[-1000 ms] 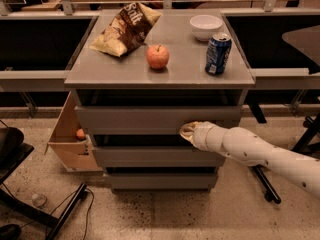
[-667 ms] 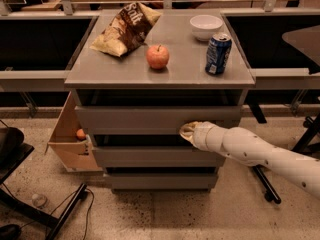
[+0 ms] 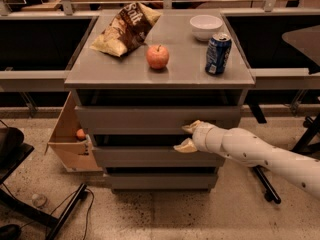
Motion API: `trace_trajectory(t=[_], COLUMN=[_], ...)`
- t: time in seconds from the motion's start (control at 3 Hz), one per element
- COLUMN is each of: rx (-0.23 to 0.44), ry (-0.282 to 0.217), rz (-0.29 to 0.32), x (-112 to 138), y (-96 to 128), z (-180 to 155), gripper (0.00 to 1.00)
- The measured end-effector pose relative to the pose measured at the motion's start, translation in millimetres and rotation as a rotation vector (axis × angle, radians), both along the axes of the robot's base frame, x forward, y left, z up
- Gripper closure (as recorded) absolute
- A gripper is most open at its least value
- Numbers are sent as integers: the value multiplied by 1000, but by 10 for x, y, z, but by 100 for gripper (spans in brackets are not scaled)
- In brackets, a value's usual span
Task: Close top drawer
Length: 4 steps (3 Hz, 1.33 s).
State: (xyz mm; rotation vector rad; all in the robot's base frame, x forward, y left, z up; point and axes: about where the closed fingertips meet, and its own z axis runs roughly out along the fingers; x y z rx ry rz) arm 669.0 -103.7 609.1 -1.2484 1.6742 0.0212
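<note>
The top drawer [image 3: 145,118] is the tallest grey front of the cabinet, with a dark gap between it and the cabinet top. My gripper [image 3: 188,137] is at the right half of the cabinet front, on a white arm that comes in from the lower right. It is open. The upper fingertip [image 3: 193,128] is at the lower edge of the top drawer's front. The lower fingertip [image 3: 185,146] is by the upper edge of the middle drawer [image 3: 150,156]. Nothing is held.
On the cabinet top [image 3: 120,69] lie a chip bag [image 3: 125,29], a red apple [image 3: 157,57], a blue can [image 3: 218,54] and a white bowl [image 3: 205,26]. A cardboard box [image 3: 67,141] stands on the floor at the left. A chair base [image 3: 45,214] and cables are at the lower left.
</note>
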Motion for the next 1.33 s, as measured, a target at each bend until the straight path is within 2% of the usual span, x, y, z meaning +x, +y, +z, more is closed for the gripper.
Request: trace_trajectory(t=[0.33, 0.67, 1.0, 1.33], rx=[0, -80, -200, -365], ry=[0, 5, 51, 174], rz=[0, 39, 56, 106], x=[-1, -255, -720, -1269], y=[0, 72, -46, -209], z=[1, 242, 434, 444], gripper=[100, 100, 100, 100])
